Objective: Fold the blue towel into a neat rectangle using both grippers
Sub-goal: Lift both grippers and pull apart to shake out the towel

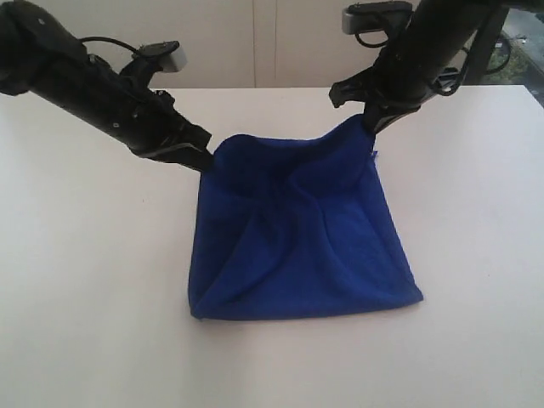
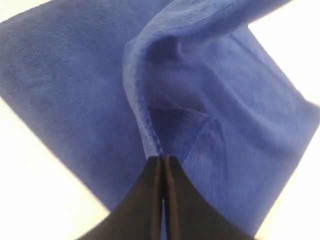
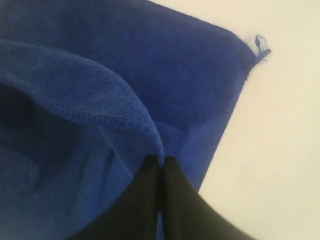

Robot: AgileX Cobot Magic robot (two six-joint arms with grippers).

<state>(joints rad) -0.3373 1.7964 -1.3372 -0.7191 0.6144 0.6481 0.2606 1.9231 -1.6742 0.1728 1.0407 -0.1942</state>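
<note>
Above the white table [image 1: 85, 297], left fingers [image 2: 150, 200] and right fingers [image 3: 145, 200] closed on blue towel [image 1: 306, 246] corners.

towel [image 1: 297, 255] on table [image 1: 85, 306] | left fingers [image 2: 142, 207] far-left corner | right fingers [image 3: 140, 202] far-right corner

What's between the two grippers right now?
The blue towel, its raised edge hanging from the left gripper to the right gripper, both shut on it; exterior view shows it.

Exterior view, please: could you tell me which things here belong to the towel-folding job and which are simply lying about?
Belonging to the job: blue towel; left gripper, shut on one raised corner; right gripper, shut on the other raised corner.
Just there: white table, which only bears the towel.
</note>
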